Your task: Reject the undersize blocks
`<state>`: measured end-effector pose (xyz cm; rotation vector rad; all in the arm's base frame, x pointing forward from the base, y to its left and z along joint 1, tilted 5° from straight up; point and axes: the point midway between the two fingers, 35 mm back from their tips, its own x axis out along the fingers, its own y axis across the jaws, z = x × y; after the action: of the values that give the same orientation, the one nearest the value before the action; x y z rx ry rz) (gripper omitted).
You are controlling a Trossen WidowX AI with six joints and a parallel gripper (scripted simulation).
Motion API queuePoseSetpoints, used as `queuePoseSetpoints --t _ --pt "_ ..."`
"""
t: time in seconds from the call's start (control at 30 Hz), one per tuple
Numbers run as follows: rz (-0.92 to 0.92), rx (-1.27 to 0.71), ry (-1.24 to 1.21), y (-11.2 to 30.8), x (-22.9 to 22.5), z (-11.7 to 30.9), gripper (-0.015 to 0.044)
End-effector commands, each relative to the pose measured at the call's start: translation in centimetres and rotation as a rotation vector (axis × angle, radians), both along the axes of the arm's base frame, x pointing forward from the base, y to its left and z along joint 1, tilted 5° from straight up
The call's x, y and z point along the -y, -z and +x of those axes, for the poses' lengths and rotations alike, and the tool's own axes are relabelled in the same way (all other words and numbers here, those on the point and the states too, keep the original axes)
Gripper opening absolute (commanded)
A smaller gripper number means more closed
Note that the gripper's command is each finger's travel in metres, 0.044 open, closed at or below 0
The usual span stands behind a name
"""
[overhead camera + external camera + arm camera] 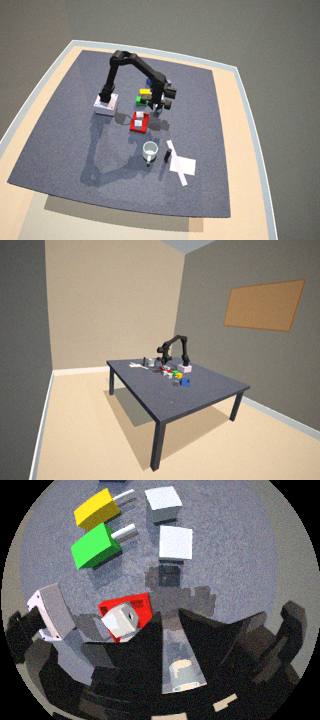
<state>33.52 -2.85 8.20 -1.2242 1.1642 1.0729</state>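
My gripper (155,108) (171,614) is partly open, with nothing between its fingers, above the table just beyond the red tray's side. The red tray (137,131) (124,599) holds two steel blocks: one block (139,114) and another block (138,124). The wrist view shows a bore in one tray block (120,622); the fingers partly hide the other. Two more blocks stand on the table, a nearer one (164,373) (175,542) and a farther one (169,375) (163,502). The green GO gauge (139,101) (175,373) (96,547) lies near them, its pin toward the blocks.
A yellow gauge (144,92) (178,375) (97,510) lies beside the green one. A blue tray (185,382) and a small grey cube (169,82) (176,383) are beyond. A mug (149,151), an upright black cylinder (167,155), a white strip (178,165) and paper (188,166) are on the opposite side.
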Motion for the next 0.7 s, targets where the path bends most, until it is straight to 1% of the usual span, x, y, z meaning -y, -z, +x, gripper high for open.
queuePoseSetpoints --t 0.0,0.43,0.67 --pt "-0.002 -0.005 -0.005 0.13 0.02 -0.18 0.0" --pt "-0.002 -0.005 -0.007 0.13 -0.06 -0.24 0.0" --pt "0.0 -0.002 -0.002 0.03 -0.04 -0.06 0.0184"
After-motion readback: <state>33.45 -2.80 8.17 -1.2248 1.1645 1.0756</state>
